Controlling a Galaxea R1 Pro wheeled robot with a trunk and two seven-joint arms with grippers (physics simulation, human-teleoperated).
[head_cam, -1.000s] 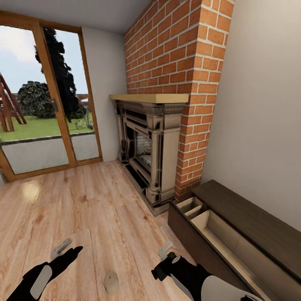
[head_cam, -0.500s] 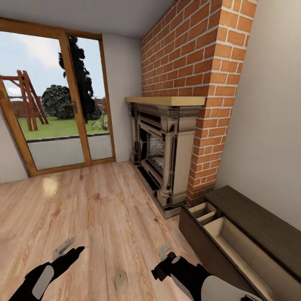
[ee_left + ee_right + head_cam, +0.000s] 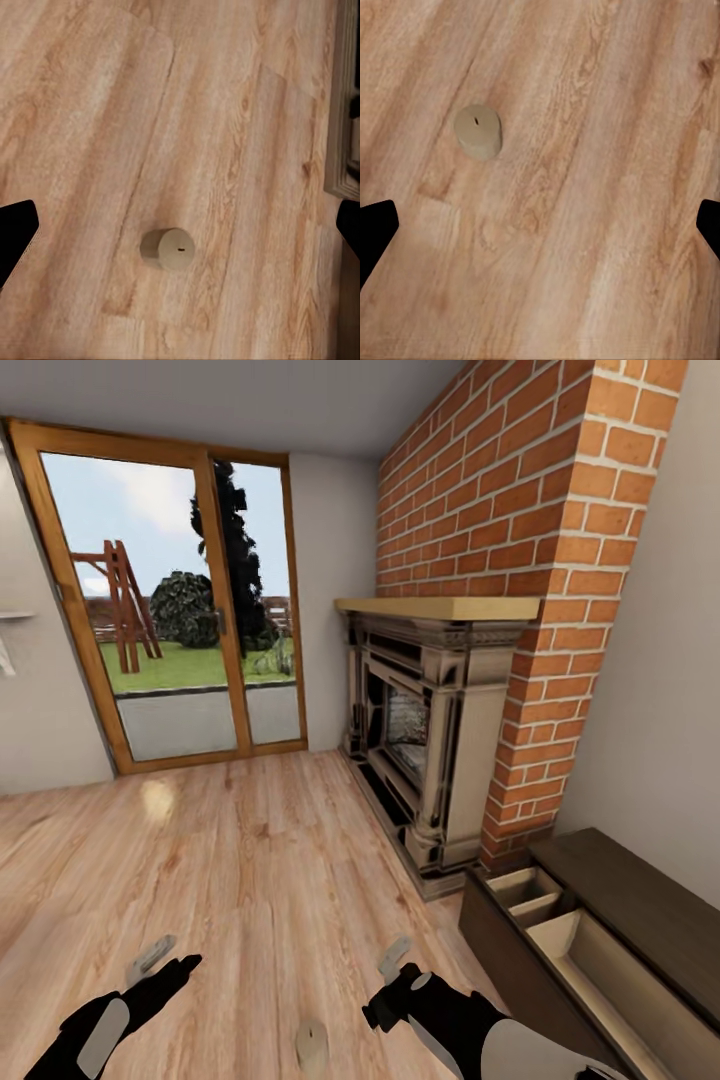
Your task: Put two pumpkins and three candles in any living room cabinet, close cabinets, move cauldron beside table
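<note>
Both grippers hang low over a pale wood floor [image 3: 230, 860], each with its two fingers spread wide and holding nothing: the left gripper [image 3: 150, 957] on its black arm, and the right gripper [image 3: 393, 957] beside it. One candle [image 3: 312, 1047], a short tan cylinder with a tiny dark wick, stands upright on the floor between the two grippers, closer to the robot than either, touching neither. From the left wrist camera the candle [image 3: 167, 249] sits on bare boards between the two dark fingertips; from the right wrist camera the same candle [image 3: 478, 131] sits off to one side. To the robot's right runs one long dark-brown cabinet [image 3: 620, 905] against the wall, with three pale beige drawer compartments pulled open, well apart from the candle. Beyond it stands one fireplace [image 3: 425, 740] under a red brick chimney [image 3: 520, 510]. One glass patio door [image 3: 170, 620] shows a lawn outside.
</note>
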